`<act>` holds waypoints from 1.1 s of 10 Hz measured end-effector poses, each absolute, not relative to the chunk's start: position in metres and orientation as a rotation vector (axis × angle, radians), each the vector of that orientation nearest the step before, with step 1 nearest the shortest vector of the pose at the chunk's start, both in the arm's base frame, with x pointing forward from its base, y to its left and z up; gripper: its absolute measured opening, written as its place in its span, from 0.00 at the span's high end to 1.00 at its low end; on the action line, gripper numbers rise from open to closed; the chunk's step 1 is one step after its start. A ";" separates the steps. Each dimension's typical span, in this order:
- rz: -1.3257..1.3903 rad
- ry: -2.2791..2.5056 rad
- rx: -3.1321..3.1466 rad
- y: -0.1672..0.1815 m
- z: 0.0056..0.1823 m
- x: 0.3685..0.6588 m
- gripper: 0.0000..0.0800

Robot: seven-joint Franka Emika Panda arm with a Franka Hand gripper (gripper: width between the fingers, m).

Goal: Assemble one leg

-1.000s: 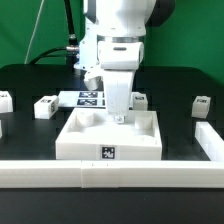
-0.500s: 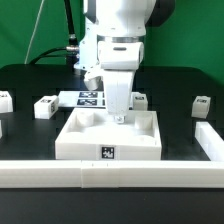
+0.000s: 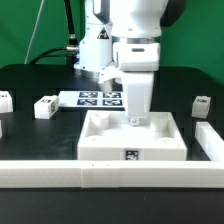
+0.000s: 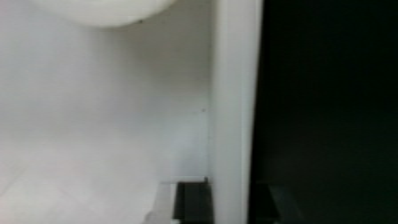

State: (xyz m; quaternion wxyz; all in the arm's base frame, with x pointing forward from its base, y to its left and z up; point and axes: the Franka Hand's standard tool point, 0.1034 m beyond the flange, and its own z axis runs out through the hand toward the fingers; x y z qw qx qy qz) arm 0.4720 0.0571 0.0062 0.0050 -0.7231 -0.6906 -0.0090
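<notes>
My gripper [image 3: 136, 120] reaches down into the large white square panel [image 3: 105, 150] and is shut on its far wall. In the wrist view the panel [image 4: 107, 110] fills the left part of the picture, and my gripper [image 4: 235, 205] has a dark finger on each side of the upright white wall. Small white legs with tags lie on the black table: one [image 3: 45, 106] and another [image 3: 4, 100] at the exterior view's left, one [image 3: 202, 105] at its right. No leg is in my gripper.
The marker board [image 3: 100, 98] lies behind the panel. A long white rail [image 3: 60, 172] runs along the front edge. A larger white block [image 3: 212, 140] sits at the exterior view's right edge. The arm's base stands at the back.
My gripper and the white panel have slid together toward the exterior view's right. The legs and the marker board have not moved.
</notes>
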 end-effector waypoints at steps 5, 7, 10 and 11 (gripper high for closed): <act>-0.036 -2.197 -2.233 0.080 0.007 0.501 0.93; -0.035 -2.196 -2.234 0.080 0.007 0.501 0.93; -0.034 -2.195 -2.235 0.080 0.006 0.501 0.65; -0.034 -2.195 -2.235 0.079 0.006 0.501 0.48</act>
